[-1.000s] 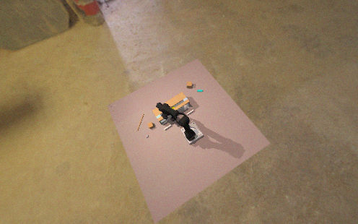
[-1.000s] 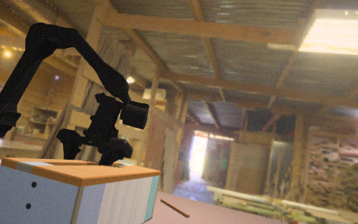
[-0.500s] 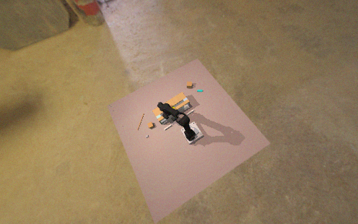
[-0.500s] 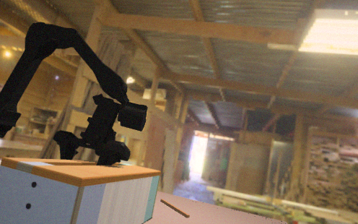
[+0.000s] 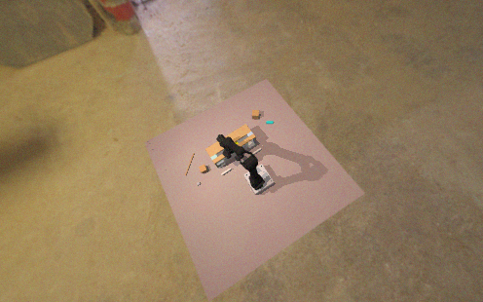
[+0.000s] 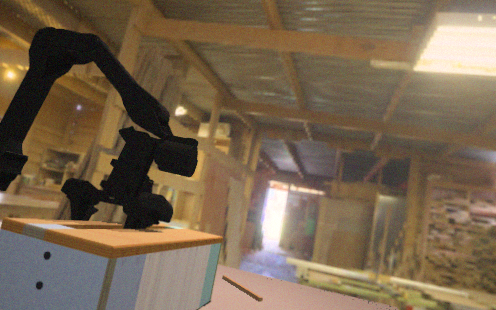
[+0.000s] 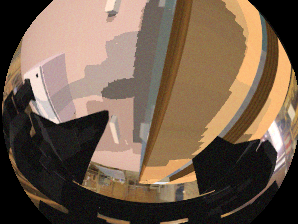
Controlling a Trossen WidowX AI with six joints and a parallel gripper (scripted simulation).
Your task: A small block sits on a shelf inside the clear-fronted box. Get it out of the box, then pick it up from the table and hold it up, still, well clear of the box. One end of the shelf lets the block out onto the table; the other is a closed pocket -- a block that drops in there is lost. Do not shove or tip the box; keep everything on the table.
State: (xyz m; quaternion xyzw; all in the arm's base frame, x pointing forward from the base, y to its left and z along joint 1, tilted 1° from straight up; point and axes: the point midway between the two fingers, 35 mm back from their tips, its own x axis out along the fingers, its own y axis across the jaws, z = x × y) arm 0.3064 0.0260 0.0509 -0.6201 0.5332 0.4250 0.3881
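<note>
Yellow is being shown as a tiny patch at the box, beside the dark arm; whether it is the small block cannot be told, so the block's place is not being made out. The box is being topped by flat orange wood with straight stripes on its edge, and its pale blue side is being marked by two round black dots. Over it, the black gripper is being held with its jaws spread wide, nothing pinched. The flat pink table is being crossed by a grey shadow. On it a thin orange stick, two orange cubes and a bright teal piece are being held up. Around it, rough, blotchy brown floor is being shown. The room is being roofed by wavy metal and long wooden beams, and being lit by a bright doorway.
</note>
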